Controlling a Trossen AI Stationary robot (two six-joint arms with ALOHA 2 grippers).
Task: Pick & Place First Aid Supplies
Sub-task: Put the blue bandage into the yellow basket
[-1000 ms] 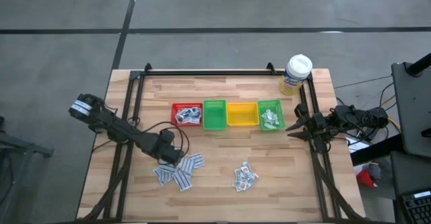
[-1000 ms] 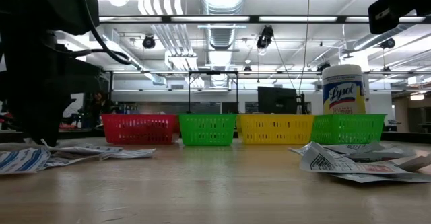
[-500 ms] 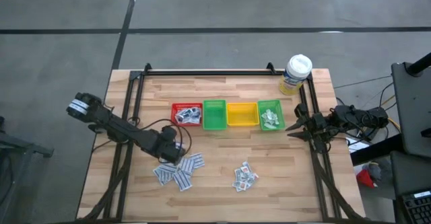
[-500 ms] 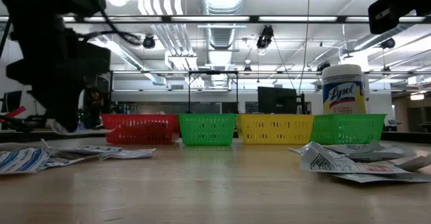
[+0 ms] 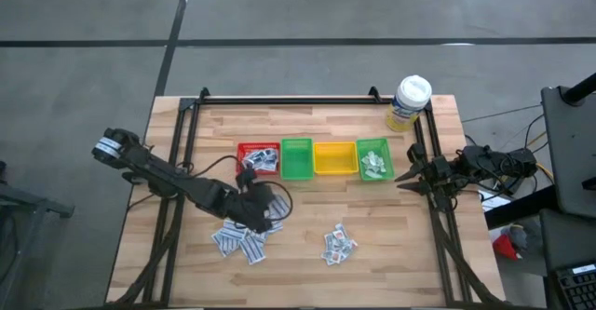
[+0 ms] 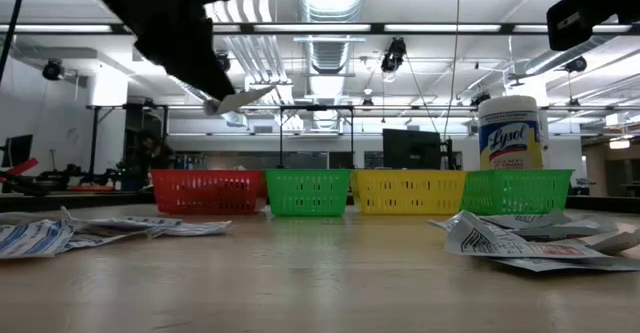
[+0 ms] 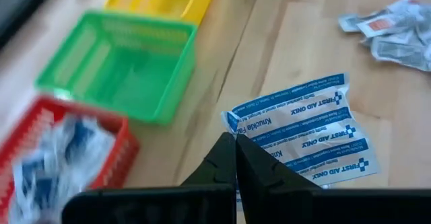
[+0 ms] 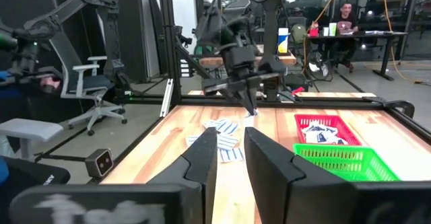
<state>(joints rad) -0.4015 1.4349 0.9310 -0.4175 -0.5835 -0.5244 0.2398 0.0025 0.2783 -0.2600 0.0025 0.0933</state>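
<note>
My left gripper [image 5: 263,208] hangs above the table between the left pile of first aid supplies [image 5: 244,241] and the red bin [image 5: 259,158]. It is shut on one white packet with blue print [image 7: 303,133], which sticks out from it in the low view [image 6: 248,97]. A second pile of packets [image 5: 337,245] lies flat on the wood farther right. My right gripper [image 8: 231,150] waits at the table's right edge, open, with nothing between its fingers. My left gripper pinches the packet by one short end [image 7: 237,122] between its two shut fingers. The fingers slant downward. The packet is lifted clear of the table and juts out past the fingertips, tilted, toward the table's right.
Four small bins stand in a row at mid-table: red with packets in it, green [image 5: 297,159], yellow [image 5: 334,158], and another green [image 5: 374,159] holding a few packets. A white-capped bottle [image 5: 410,102] stands at the far right corner. Black frame rails run along both table sides.
My left gripper has risen from the left pile and gone toward the table's right, rolling its wrist as it went. One packet has come up with it, lifted clear of the table; the rest of the pile has stayed put.
</note>
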